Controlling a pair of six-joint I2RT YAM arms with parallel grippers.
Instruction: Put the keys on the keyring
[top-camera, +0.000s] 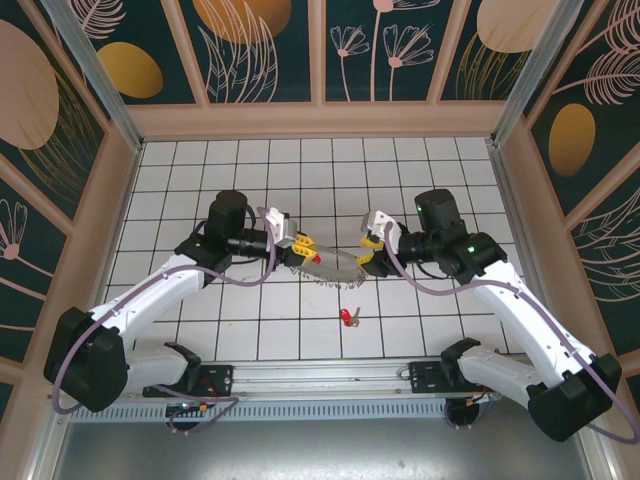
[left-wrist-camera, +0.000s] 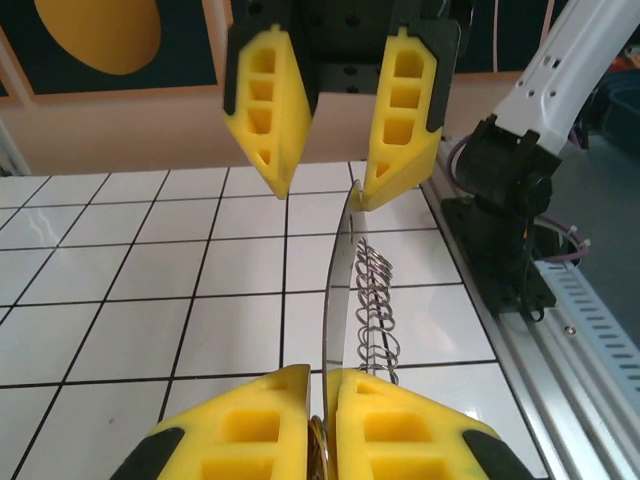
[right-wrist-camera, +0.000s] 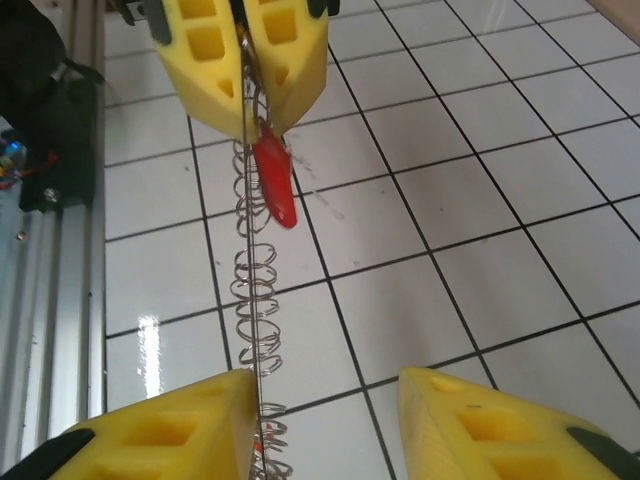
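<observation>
The keyring hangs above the tiles between my two grippers, a thin grey band fringed with small silvery links. My left gripper is shut on one end of the band. My right gripper is open at the other end, and the band runs against its left finger, leaving a wide gap to the other finger. A red-headed key hangs on the ring just below the left gripper. Another red key lies loose on the floor in front of the ring.
The right arm's base and the metal rail run along the near edge. Wooden walls enclose the white tiled floor, with free tiles behind and beside the arms.
</observation>
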